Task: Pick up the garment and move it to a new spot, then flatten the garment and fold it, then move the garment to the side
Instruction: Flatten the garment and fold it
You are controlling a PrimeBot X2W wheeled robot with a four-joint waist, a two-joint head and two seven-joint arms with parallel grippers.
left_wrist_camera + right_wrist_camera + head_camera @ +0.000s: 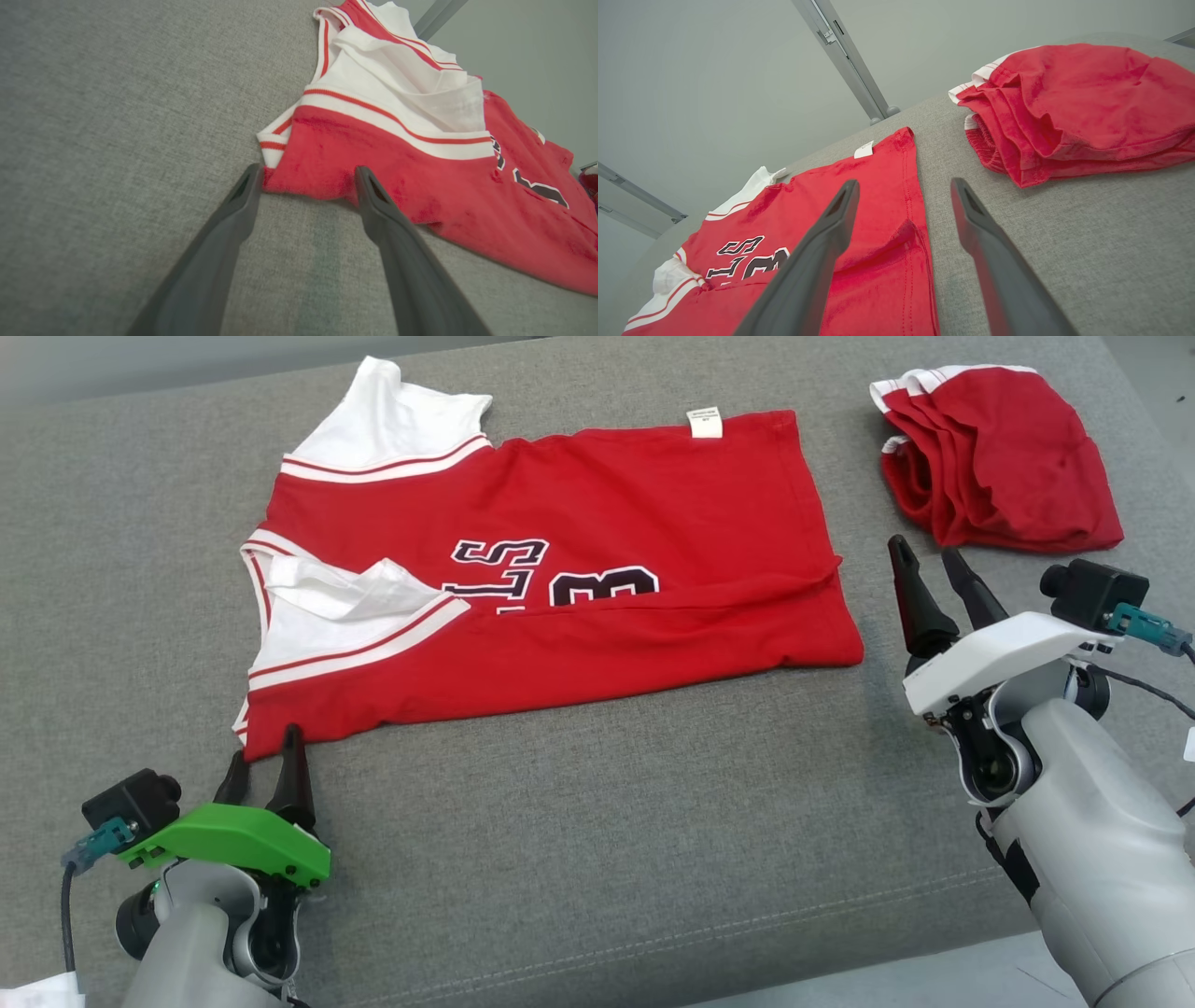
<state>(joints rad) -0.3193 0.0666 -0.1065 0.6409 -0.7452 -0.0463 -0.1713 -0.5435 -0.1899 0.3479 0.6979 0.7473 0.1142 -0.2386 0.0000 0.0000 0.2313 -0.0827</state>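
The garment (597,569), a red jersey with white striped trim and dark lettering, lies spread on the grey cushion with its near long edge folded over. My left gripper (263,761) stands open at its near left corner, the fingertips at the red hem (308,179). My right gripper (929,555) is open just off the jersey's right edge (896,219), holding nothing and a little above the cushion.
A second red garment (999,453) with white trim lies bunched at the far right of the grey cushion (597,821), also seen in the right wrist view (1078,107). The cushion's front edge runs close to both arms. A grey metal post (850,56) stands behind the cushion.
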